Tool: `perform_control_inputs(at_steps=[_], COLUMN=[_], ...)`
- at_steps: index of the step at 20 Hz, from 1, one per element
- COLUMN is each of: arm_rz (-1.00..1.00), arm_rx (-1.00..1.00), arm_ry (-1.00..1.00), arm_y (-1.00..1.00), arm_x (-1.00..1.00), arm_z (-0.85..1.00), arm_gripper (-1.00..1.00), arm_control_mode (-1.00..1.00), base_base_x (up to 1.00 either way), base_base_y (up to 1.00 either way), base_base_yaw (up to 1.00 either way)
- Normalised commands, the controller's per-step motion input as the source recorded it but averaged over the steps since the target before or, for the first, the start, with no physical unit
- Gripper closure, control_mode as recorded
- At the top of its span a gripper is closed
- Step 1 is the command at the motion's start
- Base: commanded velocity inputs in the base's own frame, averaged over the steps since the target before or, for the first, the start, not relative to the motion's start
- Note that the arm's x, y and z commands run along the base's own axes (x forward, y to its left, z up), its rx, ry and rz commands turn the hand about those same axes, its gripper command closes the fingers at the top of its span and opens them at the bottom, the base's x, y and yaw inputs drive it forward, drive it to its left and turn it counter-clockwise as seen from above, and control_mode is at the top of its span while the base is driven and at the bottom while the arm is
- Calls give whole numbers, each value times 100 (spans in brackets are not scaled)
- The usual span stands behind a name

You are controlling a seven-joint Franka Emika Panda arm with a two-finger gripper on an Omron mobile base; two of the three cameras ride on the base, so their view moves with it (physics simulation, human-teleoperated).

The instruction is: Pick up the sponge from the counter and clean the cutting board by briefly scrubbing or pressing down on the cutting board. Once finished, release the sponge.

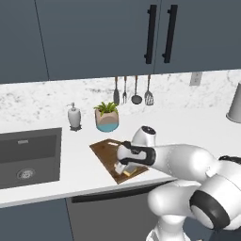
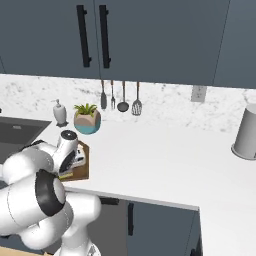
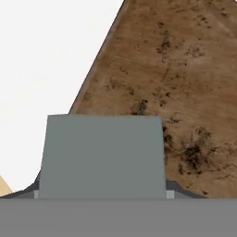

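I see a wide white counter under dark cabinets, carrying the flat dark-brown stained wooden cutting board. My fingers are down over the board's near corner, pinching the small yellow sponge with a grey-green scrub top, which touches the board. In the hand view the sponge's grey top sits against stained wood, near the board's edge

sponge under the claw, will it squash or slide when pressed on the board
The sponge looks like a soft yellow block with a scrub top, so it would probably squash a little. It seems small and light, resting low on the stained cutting board, so tipping seems unlikely. The rough-looking wood may resist sliding. The claw grips the sponge between its fingers.
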Motion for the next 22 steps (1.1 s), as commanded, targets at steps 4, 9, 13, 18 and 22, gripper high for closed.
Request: perform_control_inputs(at_steps=[4, 9, 13, 18, 22], arm_rz=[0, 0, 0, 0, 0], arm_rx=[0, 3, 6, 1, 1], arm_ry=[0, 0, 0, -1, -2], arm_y=[-86, -79, -66, -41, -45], arm_x=[0, 0, 0, 0, 4], arm_z=[-15, -45, -58, -32, 0], arm_gripper=[100, 100, 100, 100, 100], arm_control_mode=[-100, -100, -100, -100, -100], base_base_x=[0, 0, 0, 0, 0], base_base_y=[0, 0, 0, 0, 0], base_base_yaw=[0, 0, 0, 0, 0])
